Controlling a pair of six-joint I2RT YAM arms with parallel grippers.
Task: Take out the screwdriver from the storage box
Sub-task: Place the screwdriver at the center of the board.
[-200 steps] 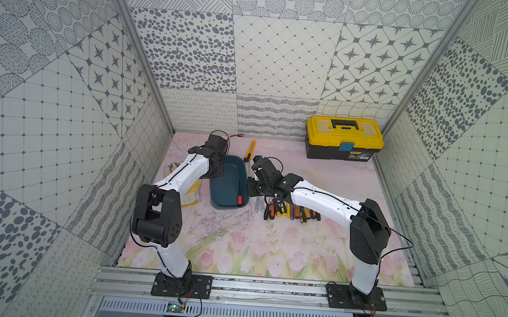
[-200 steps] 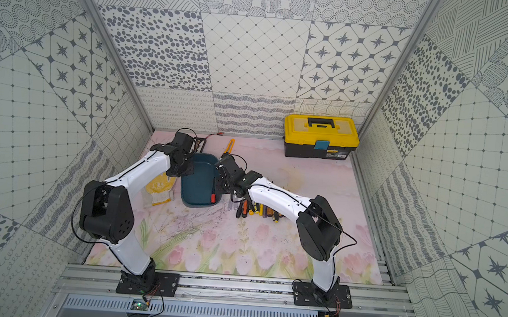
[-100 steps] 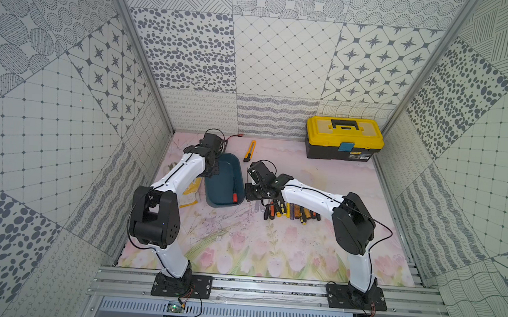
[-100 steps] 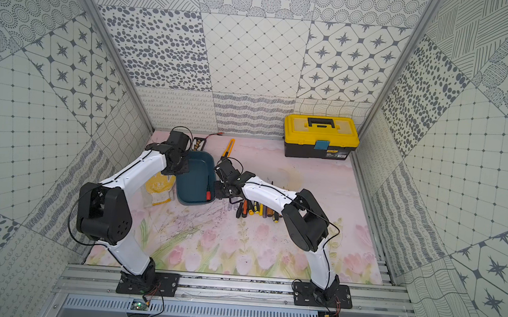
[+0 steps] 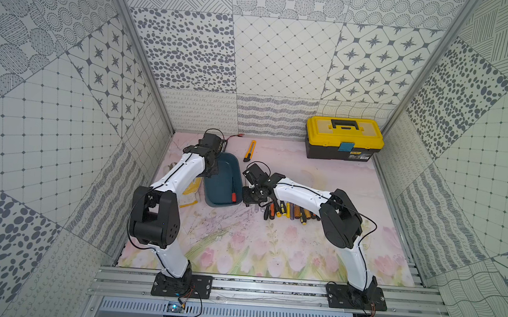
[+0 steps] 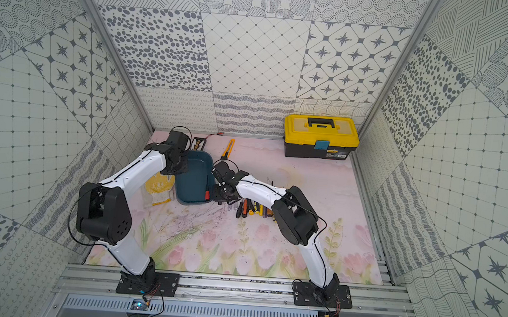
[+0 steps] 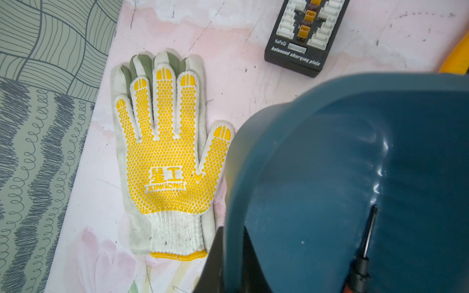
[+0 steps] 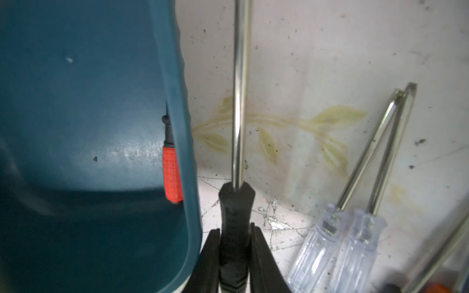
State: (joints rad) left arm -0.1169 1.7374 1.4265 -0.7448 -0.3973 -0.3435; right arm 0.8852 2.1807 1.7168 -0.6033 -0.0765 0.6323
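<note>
Right gripper [image 8: 234,253] around black-handled screwdriver [image 8: 236,215], outside storage box [image 8: 76,101]

Three walls [image 5: 272,59] enclosed the cell, papered in grey-on-white patchwork patterns: dots, stars, diamond grids, hatching, wavy stripes. Aluminium corner posts [image 5: 137,53] ran up where the walls met. The surface [image 5: 271,243] was a pale pink mat printed with tulips and green stems, scuffed and scratched in the middle; in the right wrist view it showed dirt specks and a faded leaf print [image 8: 299,126]. A silver rail [image 6: 237,286] crossed the near edge, with a slotted grey cable duct [image 6: 229,312] below it. Lighting was even and bright, shadows soft. No windows showed.
</note>
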